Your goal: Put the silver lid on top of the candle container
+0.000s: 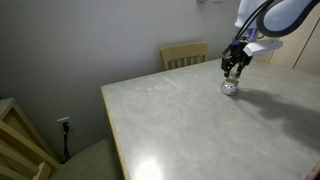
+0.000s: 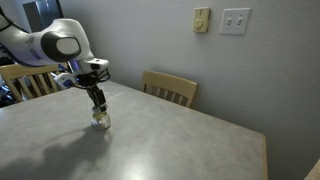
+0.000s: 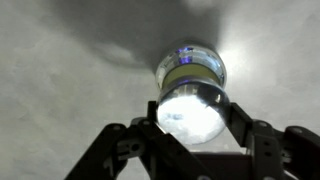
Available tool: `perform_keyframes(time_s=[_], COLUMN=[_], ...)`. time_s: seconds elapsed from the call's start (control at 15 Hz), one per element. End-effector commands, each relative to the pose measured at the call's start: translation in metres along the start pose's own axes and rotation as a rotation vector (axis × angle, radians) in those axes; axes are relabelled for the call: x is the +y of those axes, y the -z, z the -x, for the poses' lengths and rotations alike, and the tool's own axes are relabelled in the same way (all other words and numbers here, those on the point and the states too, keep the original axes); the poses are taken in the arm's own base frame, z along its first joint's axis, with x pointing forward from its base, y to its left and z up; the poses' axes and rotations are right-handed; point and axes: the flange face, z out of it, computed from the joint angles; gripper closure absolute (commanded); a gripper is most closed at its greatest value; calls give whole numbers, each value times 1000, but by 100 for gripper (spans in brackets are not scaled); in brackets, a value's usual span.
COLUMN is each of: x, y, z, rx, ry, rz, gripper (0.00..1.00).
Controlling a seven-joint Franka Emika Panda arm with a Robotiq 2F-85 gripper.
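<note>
Though mere glint in both exterior views, wrist view clear: silver lid [image 3: 193, 112] clamped in tool [image 3: 193, 118].

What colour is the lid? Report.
Shiny silver, glaring white under the light; the wrist view shows the lid best.

**A:** Where is the flat, round, shiny silver metal lid [image 3: 190, 112]?

**B:** It is pinched at its edges between the fingers of the gripper [image 3: 192, 120]. Its face is level and glares white in the wrist view.

**A:** And the low, round, silvery tin candle container [image 3: 196, 66]?

**B:** It stands upright on the table, partly covered by the lid in the wrist view. A pale yellowish band shows around its wall.

**A:** Are the two touching?

**B:** No. In both exterior views the lid shows apart from the container [image 1: 229, 88] [image 2: 101, 119] below it.
</note>
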Motion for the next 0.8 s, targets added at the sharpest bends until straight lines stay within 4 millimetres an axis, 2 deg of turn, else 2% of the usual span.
perform_keyframes(time_s=[0.0,0.73], x=[14,20], y=[5,-2], z=[2,-1], rx=[-6,-39], ry=[14,-13], rz=[-38,-90], gripper=[56,56])
